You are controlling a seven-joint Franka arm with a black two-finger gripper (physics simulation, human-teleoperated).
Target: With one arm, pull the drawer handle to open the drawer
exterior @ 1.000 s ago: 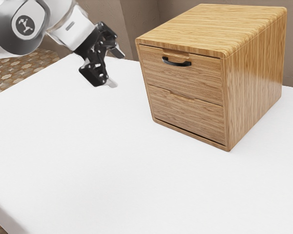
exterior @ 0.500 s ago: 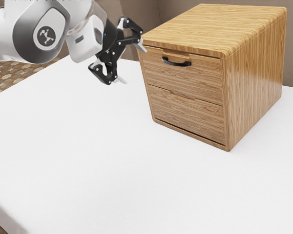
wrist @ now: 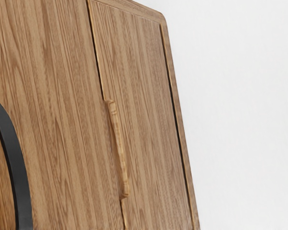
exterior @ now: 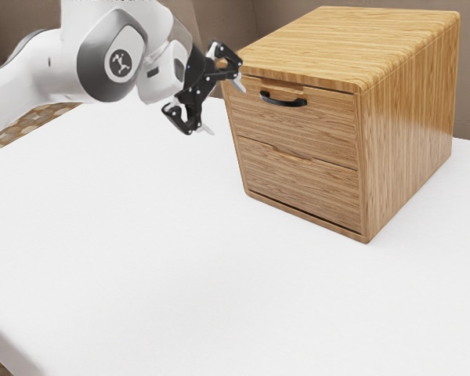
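Wooden drawer [exterior: 298, 125] seems shut; my gripper [exterior: 222, 106], jaws apart, hangs beside its front edge, short of the black handle [exterior: 283, 100].

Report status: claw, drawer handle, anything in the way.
Claw open, at the cabinet upper front corner, short of the handle. Top drawer shut, handle untouched. Nothing between claw and handle.
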